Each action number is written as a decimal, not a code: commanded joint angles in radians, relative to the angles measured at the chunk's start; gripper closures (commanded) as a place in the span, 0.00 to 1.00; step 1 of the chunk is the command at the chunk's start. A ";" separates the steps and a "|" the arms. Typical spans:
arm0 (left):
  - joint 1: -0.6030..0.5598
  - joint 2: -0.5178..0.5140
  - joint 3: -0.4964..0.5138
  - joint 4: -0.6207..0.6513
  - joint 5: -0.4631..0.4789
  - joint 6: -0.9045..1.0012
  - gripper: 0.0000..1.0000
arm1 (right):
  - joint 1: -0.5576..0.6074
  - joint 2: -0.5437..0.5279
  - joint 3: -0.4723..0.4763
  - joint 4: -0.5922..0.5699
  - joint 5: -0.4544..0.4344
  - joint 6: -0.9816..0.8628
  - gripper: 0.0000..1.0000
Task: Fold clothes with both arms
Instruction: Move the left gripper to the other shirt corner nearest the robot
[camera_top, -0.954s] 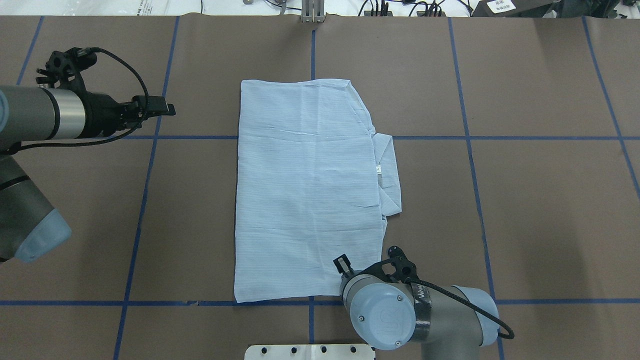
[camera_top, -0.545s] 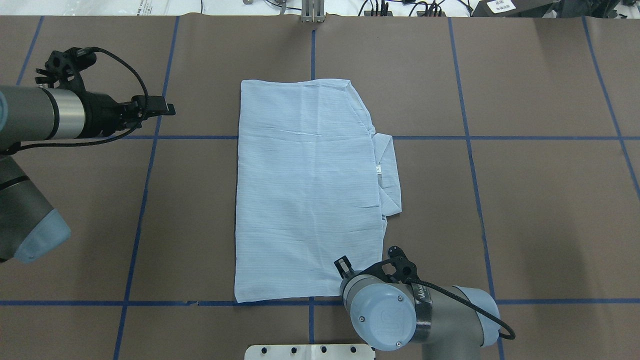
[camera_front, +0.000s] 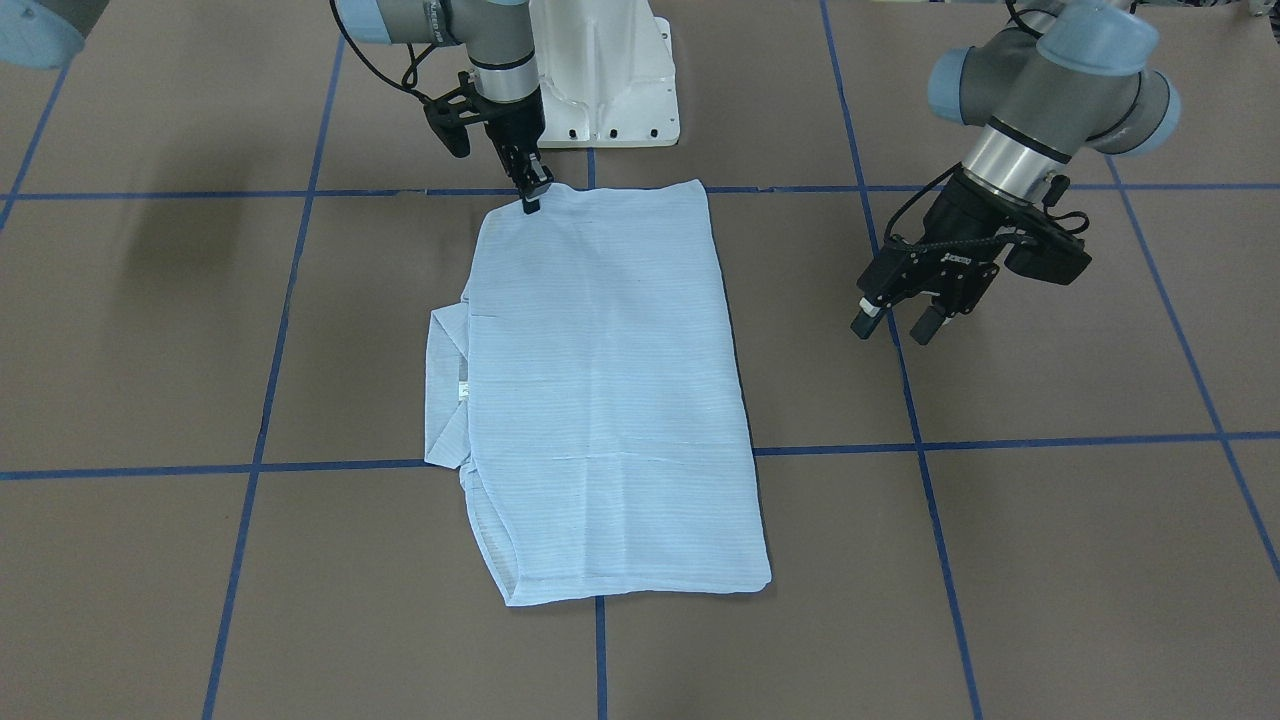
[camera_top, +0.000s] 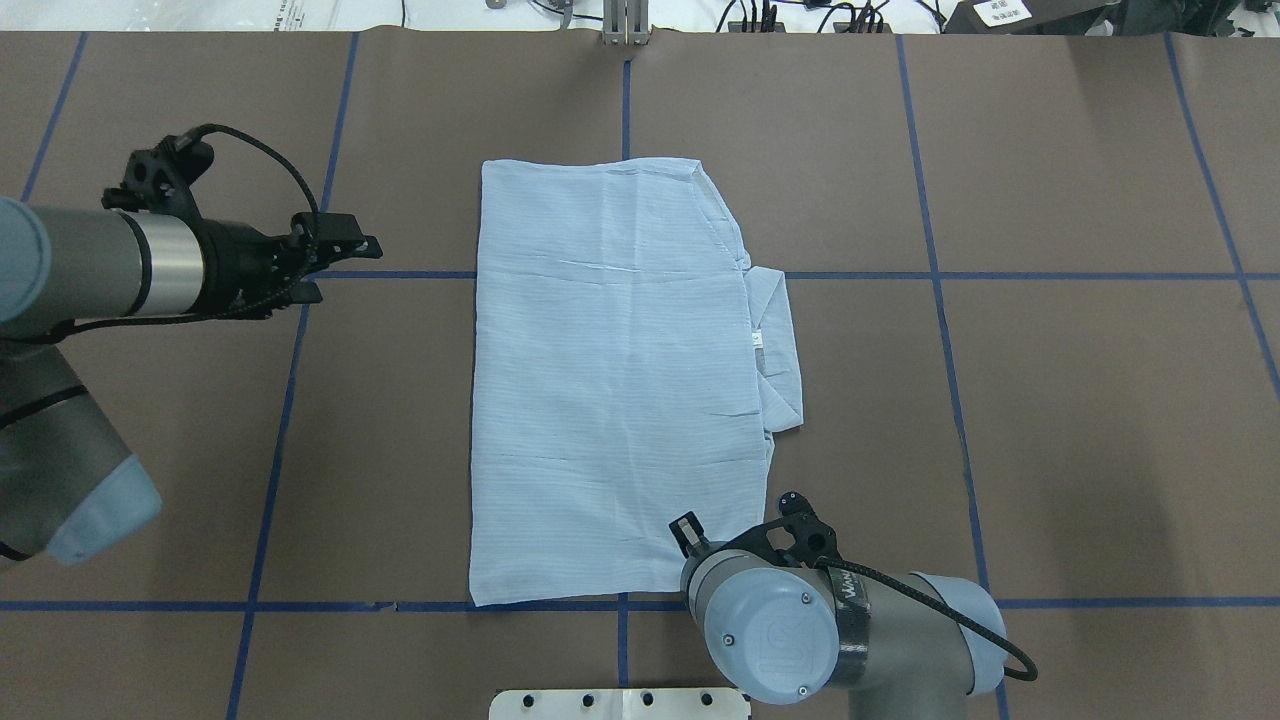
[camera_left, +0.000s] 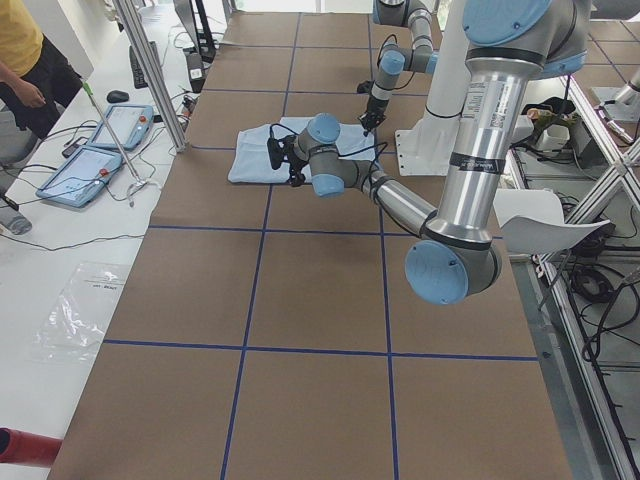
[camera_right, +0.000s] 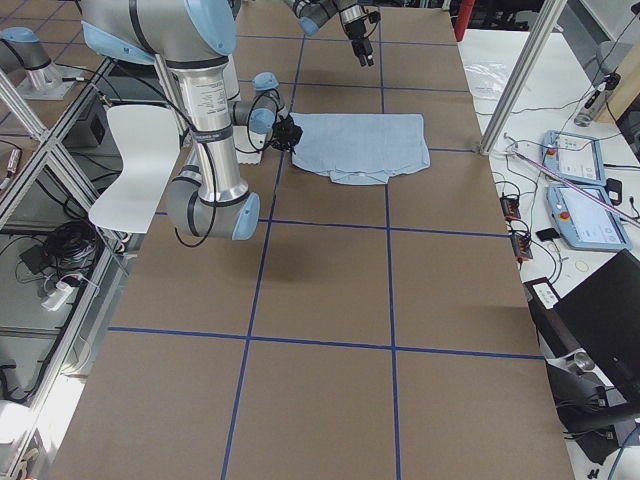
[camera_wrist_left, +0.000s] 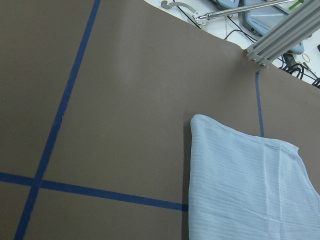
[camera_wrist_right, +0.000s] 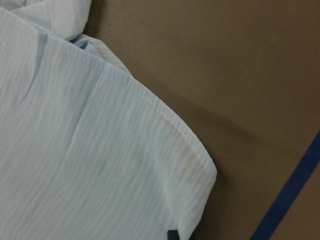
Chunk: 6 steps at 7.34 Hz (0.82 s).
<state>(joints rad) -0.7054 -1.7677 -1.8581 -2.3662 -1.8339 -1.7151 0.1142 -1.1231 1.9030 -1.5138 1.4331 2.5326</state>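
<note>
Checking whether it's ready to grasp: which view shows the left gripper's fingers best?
Exterior front-facing: the left gripper hangs open, both fingers apart, clear of the shirt. Overhead shows it side-on, the two side views show it small, and its own wrist camera shows no fingers.

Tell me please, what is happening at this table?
A pale blue shirt lies partly folded on the brown table, in the middle of a folding job. The robot's right gripper is at one corner of the shirt; it has closed on the cloth. The left gripper hovers open beside the shirt, not touching it.
</note>
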 joint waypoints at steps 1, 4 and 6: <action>0.226 0.028 -0.065 0.005 0.126 -0.260 0.00 | 0.001 0.000 0.002 0.001 0.003 0.000 1.00; 0.504 0.060 -0.119 0.097 0.347 -0.475 0.00 | 0.004 0.000 -0.001 0.010 0.021 -0.011 1.00; 0.572 0.048 -0.090 0.120 0.363 -0.517 0.00 | 0.010 0.000 0.007 0.009 0.021 -0.014 1.00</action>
<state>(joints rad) -0.1809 -1.7121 -1.9635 -2.2649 -1.4893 -2.2033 0.1213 -1.1229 1.9060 -1.5046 1.4523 2.5206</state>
